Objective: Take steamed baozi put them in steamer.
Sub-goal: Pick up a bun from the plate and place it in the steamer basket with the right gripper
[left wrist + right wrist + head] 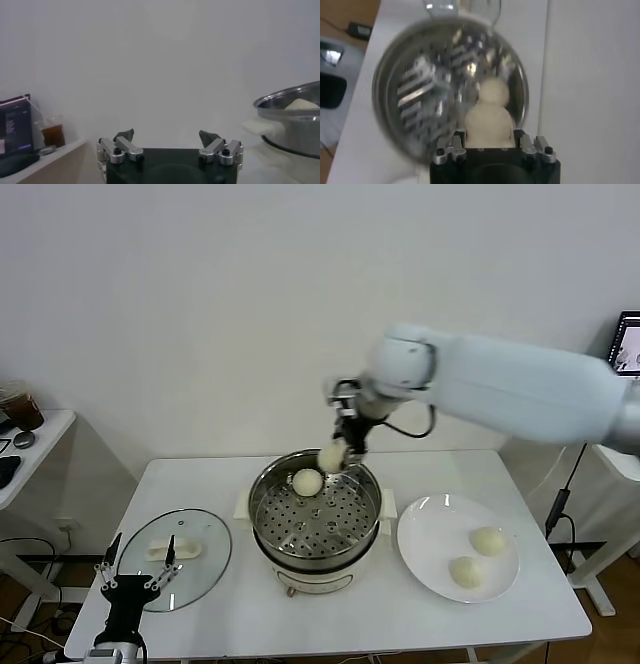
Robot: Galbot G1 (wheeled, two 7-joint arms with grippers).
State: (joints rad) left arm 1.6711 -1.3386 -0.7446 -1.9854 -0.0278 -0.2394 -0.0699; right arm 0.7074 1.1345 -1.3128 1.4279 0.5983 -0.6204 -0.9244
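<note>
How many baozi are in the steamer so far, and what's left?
One baozi already lies on the steamer tray. The right end effector holds a second baozi over the far rim. Two baozi wait on the plate. The left end effector idles open near the lid.

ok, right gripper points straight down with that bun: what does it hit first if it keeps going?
Probably the steamer's perforated tray, near the back rim. The right gripper holds a baozi above it; the baozi already inside sits just beside that line, so depth leaves contact possible.
</note>
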